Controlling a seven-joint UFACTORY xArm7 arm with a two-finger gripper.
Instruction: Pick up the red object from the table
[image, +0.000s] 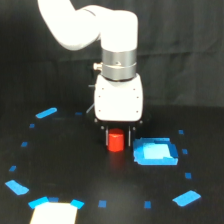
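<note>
The red object (116, 141), a short bright red block, stands upright on the black table (70, 165) in the middle of the exterior view. My white gripper (117, 137) hangs straight down over it, with its dark fingers (105, 135) on either side of the block. A thin dark gap shows between the block and the finger on the right, so the jaws look open around it. The fingers are hard to make out against the black surface. I cannot tell whether the block's base touches the table.
A large blue square patch (155, 152) lies just to the exterior view's right of the block. Small blue tape marks (46, 113) ring the area. A pale rectangular sheet (54, 213) sits at the bottom edge, toward the left.
</note>
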